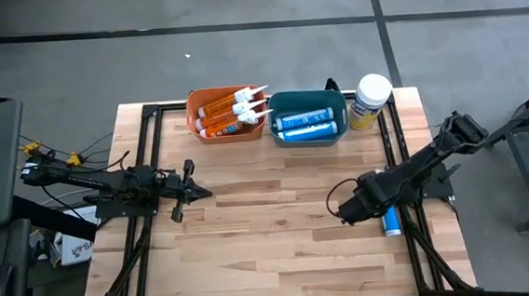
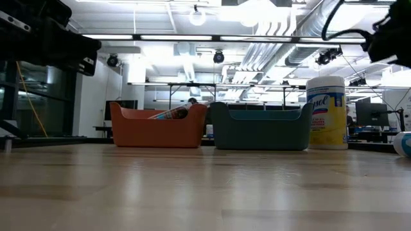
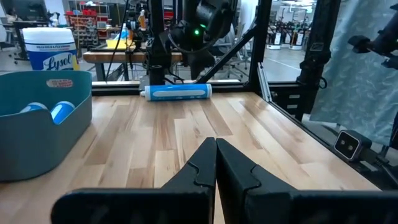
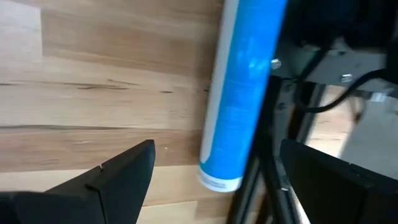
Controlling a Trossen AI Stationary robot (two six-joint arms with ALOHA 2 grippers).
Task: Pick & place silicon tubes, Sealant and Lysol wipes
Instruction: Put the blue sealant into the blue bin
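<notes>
Right claw point(image 1: 344, 210) hung with its fingers spread wide and nothing between them, poised just beside the one blue tube point(image 1: 391, 219) lying loose on the tabletop point(image 1: 272, 250) against the black frame rail near the right edge; the right wrist view showed that tube between the spread fingers but not yet pinched. Left claw point(image 1: 191, 192) waited over the left half of the tabletop, fingers pressed together and empty. Sorting looked well advanced: the orange bin point(image 1: 227, 113) at the far edge already held several orange sealant cartridges point(image 1: 229, 111) with white nozzles, and the teal bin point(image 1: 308, 117) next to it held two blue tubes point(image 1: 308, 123) lying side by side. Lysol wipes point(image 1: 370, 101), the stout canister with the white lid and yellow label, stood upright just beside the teal bin, on the tabletop and in no bin. What seemed left was the loose blue tube, probably bound for the teal bin, and perhaps the wipes, whose intended place could not be told.
</notes>
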